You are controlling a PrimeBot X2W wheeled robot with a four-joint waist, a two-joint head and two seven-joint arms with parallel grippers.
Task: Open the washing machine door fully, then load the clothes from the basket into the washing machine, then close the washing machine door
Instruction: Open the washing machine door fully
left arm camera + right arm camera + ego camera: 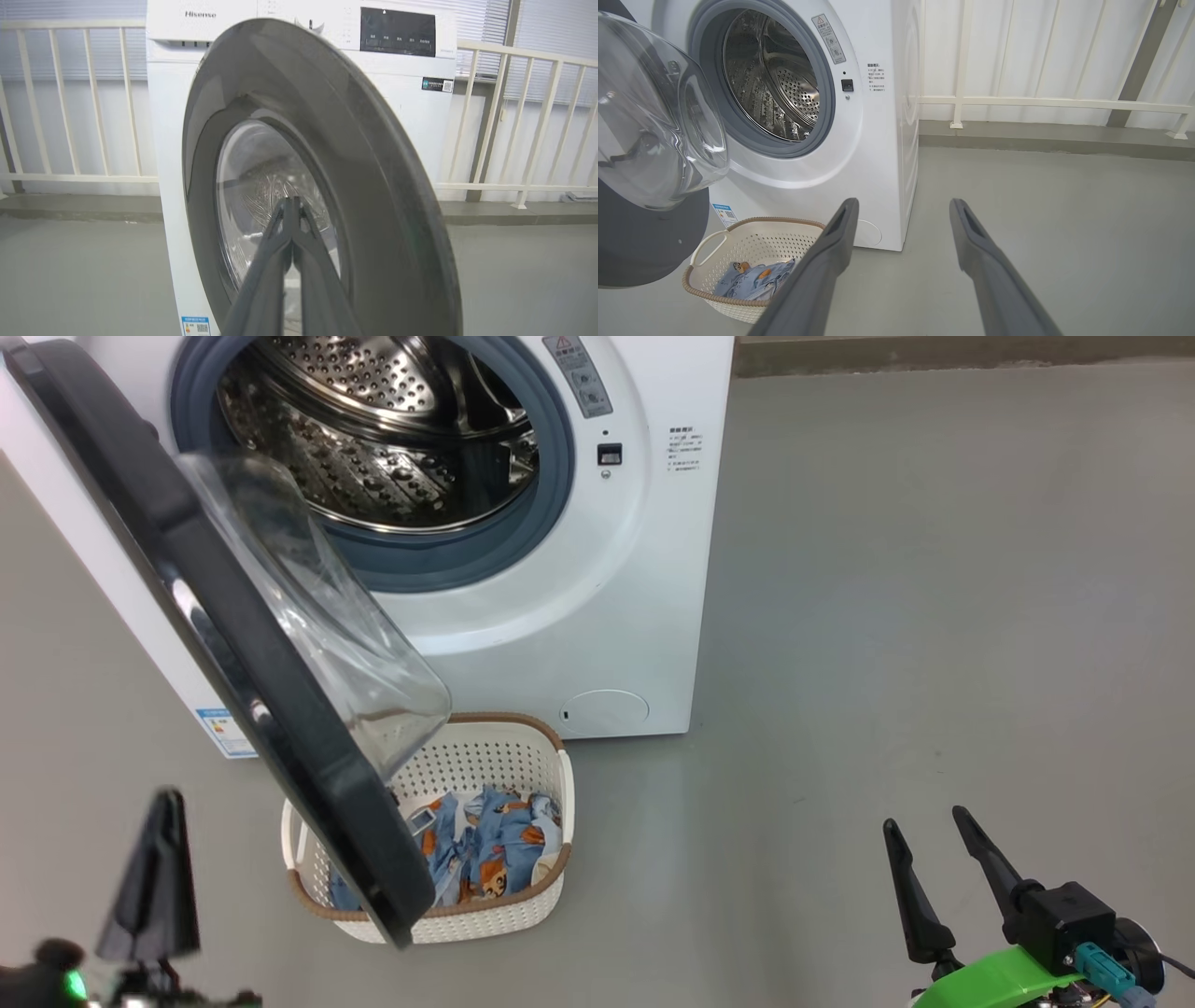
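The washing machine [597, 616] stands with its steel drum [373, 439] exposed. Its black-rimmed door [233, 644] hangs partly open, swung out over the basket, glass bowl [649, 121] facing the drum. The cream basket [485, 765] sits on the floor before the machine with the blue bear-print clothes [485, 845] inside. My left gripper [293, 203] is shut and empty, tips pointing at the door's outer face [355, 154], a little short of it. My right gripper [924, 826] stands open and empty at the lower right, well right of the basket [752, 238].
Grey floor [934, 616] spreads wide to the right of the machine. A white railing [1055, 105] and a low kerb run behind it. The open door overhangs the basket's left half.
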